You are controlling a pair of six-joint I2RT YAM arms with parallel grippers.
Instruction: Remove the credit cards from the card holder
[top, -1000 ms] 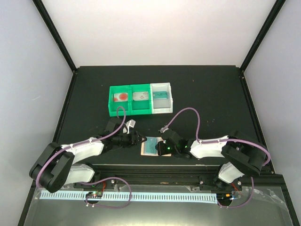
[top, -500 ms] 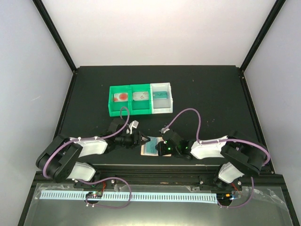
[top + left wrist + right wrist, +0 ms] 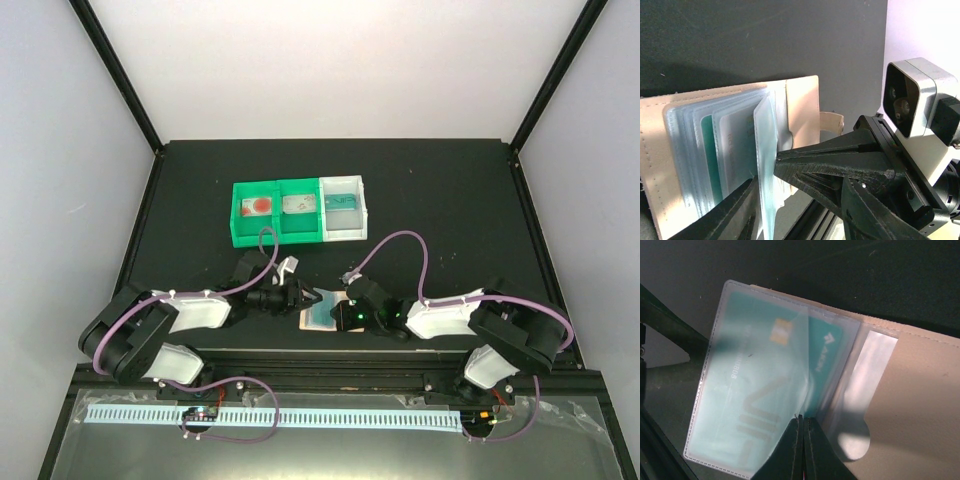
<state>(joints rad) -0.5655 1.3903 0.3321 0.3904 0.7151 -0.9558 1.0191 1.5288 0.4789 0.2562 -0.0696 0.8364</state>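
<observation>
Right jaws: fully closed, with the tips meeting at the lower edge of a clear sleeve (image 3: 715, 365). I could not tell whether they pinched that leaf or only pressed on it.
Card holder: the card holder (image 3: 322, 314) lay open on the desk (image 3: 450, 200), near its front edge and between the two arms. Its tan cover (image 3: 920, 390) was spread flat and the sleeves were fanned up.
Credit cards: the credit cards (image 3: 747, 385) were teal and sat inside the sleeves. None had been drawn out of the holder yet.
Left jaws: partly open and straddling one raised leaf (image 3: 765, 150). The upper finger (image 3: 830, 162) touched its edge and the lower finger (image 3: 735, 215) was on the other side. They gripped nothing.
Step in hand: probably securing one leaf so a card can be pulled out.
Doing it well: close on the card's exposed edge, not on the sleeve alone. Let the right jaws hold the holder down, and pull along the pocket's opening so the sleeve does not buckle.
Risk: the whole holder could lift or slide with the card.
Bin tray: the bin tray (image 3: 240, 215) was well beyond the holder, with something teal in its white end compartment.
</observation>
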